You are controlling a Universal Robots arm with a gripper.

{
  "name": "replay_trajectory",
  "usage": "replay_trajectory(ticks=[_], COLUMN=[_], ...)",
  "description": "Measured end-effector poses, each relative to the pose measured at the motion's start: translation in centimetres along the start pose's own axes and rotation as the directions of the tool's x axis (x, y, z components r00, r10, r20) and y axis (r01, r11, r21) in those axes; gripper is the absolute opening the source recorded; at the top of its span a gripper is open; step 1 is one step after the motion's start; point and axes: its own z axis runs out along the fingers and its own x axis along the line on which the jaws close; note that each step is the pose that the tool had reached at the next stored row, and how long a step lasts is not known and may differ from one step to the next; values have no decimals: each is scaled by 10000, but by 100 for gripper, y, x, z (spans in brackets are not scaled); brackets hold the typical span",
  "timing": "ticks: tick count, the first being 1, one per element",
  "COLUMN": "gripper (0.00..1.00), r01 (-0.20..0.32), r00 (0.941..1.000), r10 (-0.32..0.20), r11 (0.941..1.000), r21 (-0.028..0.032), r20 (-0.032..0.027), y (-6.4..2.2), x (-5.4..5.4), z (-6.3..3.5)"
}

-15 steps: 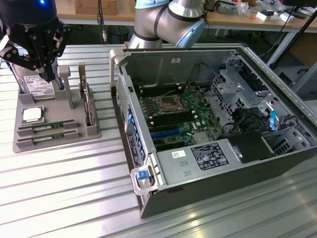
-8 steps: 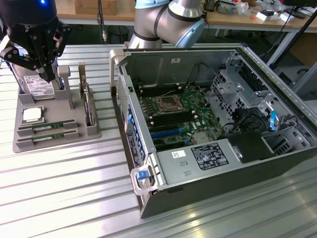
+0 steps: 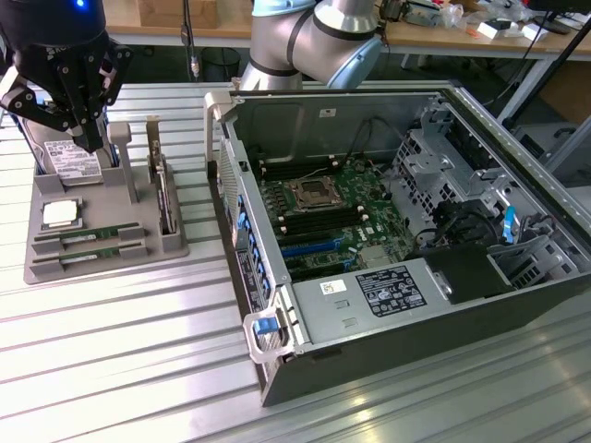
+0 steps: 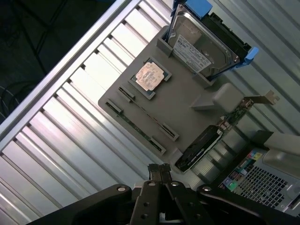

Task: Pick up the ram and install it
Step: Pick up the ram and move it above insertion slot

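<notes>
Black claw [image 4: 159, 168], clenched on nothing, hangs clear above the grey plastic tray [image 4: 187, 112]; beneath, thin green ram stick [image 3: 90, 237] half sunk in slot

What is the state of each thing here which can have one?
gripper: shut, empty, near the tray.
ram: two sticks, both in tray slots.
computer case: on its side, open.
hard drive: upright in tray.
processor: flat in tray.
expansion card: on edge in tray.

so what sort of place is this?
Probably a robotics lab or workshop bench set up for PC assembly: an open computer case with its motherboard on a slatted aluminium table, a grey fixture tray holding ram sticks, a processor and a hard drive, cluttered desks behind.
</notes>
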Motion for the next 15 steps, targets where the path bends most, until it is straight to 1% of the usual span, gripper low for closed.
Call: replay_trajectory(ticks=[15], gripper=[10], r01=[131], r00=[9999], r10=[-131], r11=[9999], r21=[-3], r20=[-5], y=[0], x=[0], z=[0])
